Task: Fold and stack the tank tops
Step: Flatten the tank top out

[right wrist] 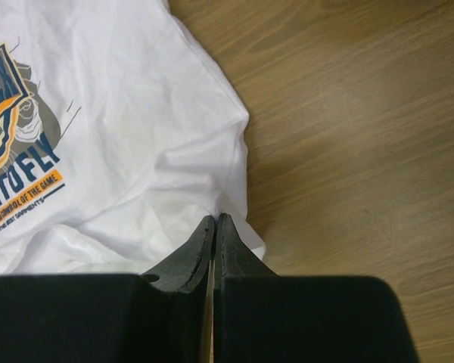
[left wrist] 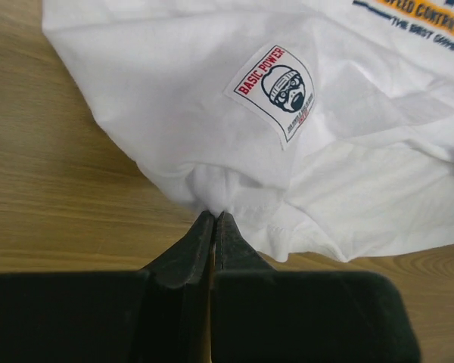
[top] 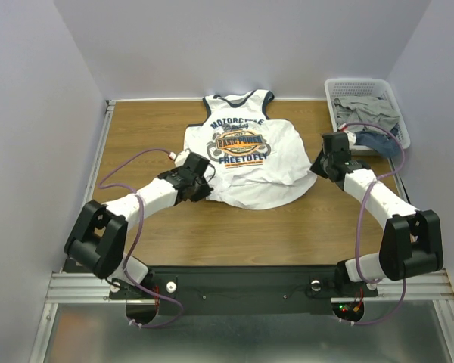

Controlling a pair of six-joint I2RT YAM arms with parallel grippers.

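Got my left gripper (left wrist: 214,218) and right gripper (right wrist: 214,219) both pinched closed on the tank top (top: 246,162) hem, 1 per corner.

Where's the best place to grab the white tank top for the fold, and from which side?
The two bottom hem corners, from the near side. The tank top lies flat, print up, neck far, hem nearest the arms. The left gripper and right gripper look shut on those corners.
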